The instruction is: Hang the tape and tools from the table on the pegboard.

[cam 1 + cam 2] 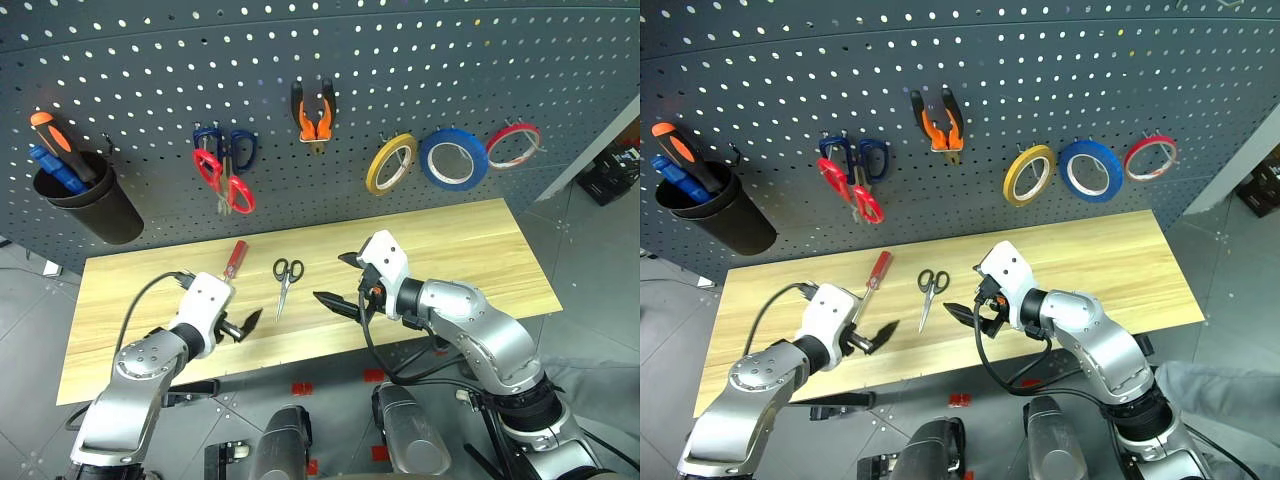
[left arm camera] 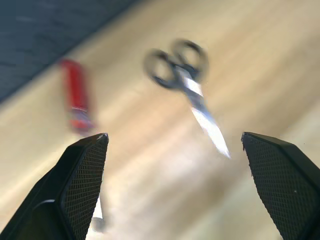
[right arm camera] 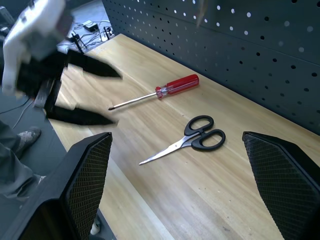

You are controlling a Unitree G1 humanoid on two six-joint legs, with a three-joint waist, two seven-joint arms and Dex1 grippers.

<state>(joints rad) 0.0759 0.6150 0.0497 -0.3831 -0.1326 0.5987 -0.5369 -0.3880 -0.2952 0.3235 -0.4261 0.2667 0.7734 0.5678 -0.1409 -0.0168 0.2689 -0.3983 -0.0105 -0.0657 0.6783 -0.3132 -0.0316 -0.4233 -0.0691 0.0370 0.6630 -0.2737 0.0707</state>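
right now my pegboard (image 1: 420,70) already carries the blue tape (image 1: 453,158) and orange-handled pliers (image 1: 314,115). on the table (image 1: 480,250) the red-handled screwdriver (image 1: 233,261) and black-looped scissors (image 1: 286,279) lie near each other, not touching. my left gripper (image 1: 246,324) hangs empty, fingers apart, near the front edge; my right gripper (image 1: 347,282) stands apart and empty beside the scissors. i worry a shallow pinch could skid a tool. spare room lies right.
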